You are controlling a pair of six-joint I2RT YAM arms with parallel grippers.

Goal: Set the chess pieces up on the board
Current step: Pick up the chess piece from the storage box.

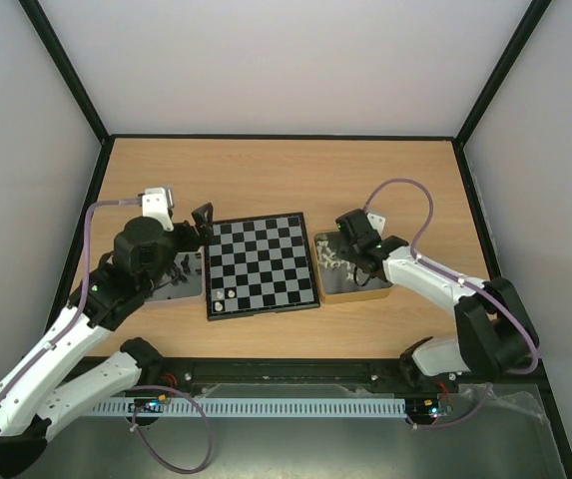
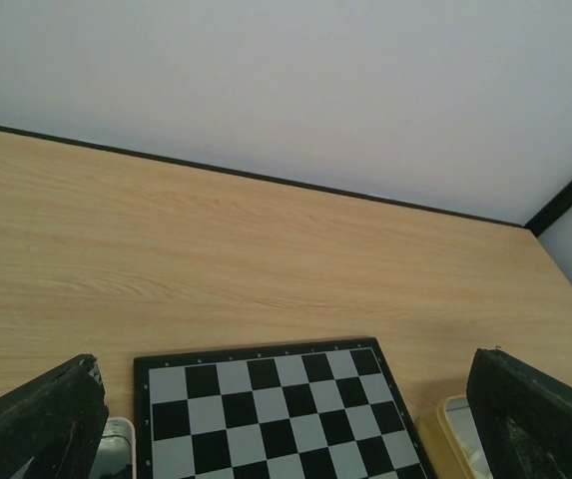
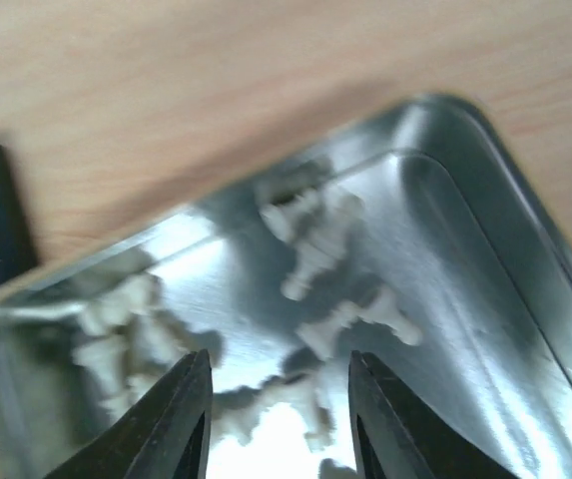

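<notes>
The board (image 1: 262, 264), black and silvery checks, lies between two tins. Three cream-white chess pieces (image 1: 224, 301) stand at its near-left corner. My left gripper (image 1: 203, 222) hovers at the board's far-left corner, wide open and empty; in its wrist view the board (image 2: 276, 409) shows between the fingers (image 2: 36, 429). My right gripper (image 1: 349, 249) hangs low inside the right tin (image 1: 377, 290). It is open, its fingers (image 3: 171, 424) on either side of loose cream-white chess pieces (image 3: 315, 249) lying on the metal floor. Nothing is gripped.
A left tin (image 1: 190, 289) with black pieces sits beside the board under my left arm. The right tin's yellow rim (image 2: 443, 424) touches the board's right edge. Black frame rails border the wooden table (image 1: 286, 180) at the back and sides.
</notes>
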